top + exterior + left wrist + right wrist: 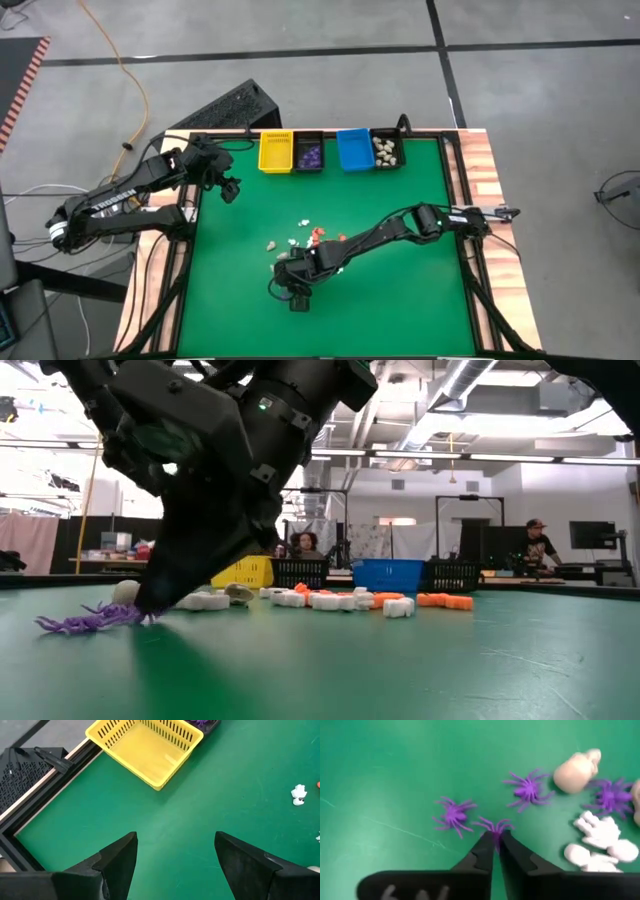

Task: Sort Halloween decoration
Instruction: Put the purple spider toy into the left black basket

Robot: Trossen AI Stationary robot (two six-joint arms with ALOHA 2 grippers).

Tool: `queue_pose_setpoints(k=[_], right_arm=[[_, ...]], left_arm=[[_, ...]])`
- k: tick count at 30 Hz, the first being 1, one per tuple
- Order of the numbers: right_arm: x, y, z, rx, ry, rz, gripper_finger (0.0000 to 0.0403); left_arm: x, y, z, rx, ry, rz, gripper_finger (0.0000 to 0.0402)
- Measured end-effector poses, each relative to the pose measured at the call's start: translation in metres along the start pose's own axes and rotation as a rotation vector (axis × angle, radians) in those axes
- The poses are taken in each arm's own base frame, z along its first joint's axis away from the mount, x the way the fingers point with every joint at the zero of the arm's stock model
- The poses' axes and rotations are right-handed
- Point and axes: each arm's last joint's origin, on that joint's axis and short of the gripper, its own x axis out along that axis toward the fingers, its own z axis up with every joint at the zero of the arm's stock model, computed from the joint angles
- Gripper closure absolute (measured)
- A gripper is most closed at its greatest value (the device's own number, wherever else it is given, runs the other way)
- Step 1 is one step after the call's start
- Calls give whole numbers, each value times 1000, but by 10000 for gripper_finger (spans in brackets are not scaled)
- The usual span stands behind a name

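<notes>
Several small Halloween decoration pieces lie on the green mat [400, 300]. Purple spiders [454, 814], [527, 790], [612, 796], a cream skull [576, 770] and white skeleton hands [600, 842] show in the right wrist view. More white and orange pieces [385, 601] lie in a row in the low view. My right gripper [496, 842] is down at the mat in the near middle, shut on one purple spider [495, 826]. My left gripper [175, 855] waits open above the mat's far left, near the yellow bin [147, 745]. My right gripper pinches the purple spider between its two fingertips [485, 845], at the spider's near part [496, 836]. The fingers slant down onto it from the table's right. The spider's far legs [492, 824] spread beyond the tips, and it lies on the mat.
Several bins stand in a row at the mat's far edge: yellow [276, 151], black holding purple pieces [309, 153], blue [354, 150], black holding cream pieces [386, 151]. Loose pieces [300, 238] lie scattered just beyond the right gripper. The mat has a raised black frame [462, 200].
</notes>
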Motion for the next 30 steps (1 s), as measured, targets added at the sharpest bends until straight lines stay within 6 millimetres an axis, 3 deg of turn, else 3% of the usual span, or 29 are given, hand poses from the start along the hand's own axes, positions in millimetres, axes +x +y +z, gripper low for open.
queue_pose_setpoints(k=[5, 10, 14, 21, 30], right_arm=[[1, 1, 0, 44, -3, 12, 389], [-1, -1, 3, 77, -18, 31, 389], [-15, -5, 12, 76, -37, 25, 389], [-62, -30, 41, 71, -168, -38, 389], [-119, -94, 56, 87, -199, -190, 389]], left_arm=[[0, 0, 0, 0, 0, 0, 145], [0, 0, 0, 1, 0, 0, 145], [0, 0, 0, 1, 0, 0, 145], [0, 0, 0, 1, -1, 0, 145], [0, 0, 0, -4, 2, 0, 145]])
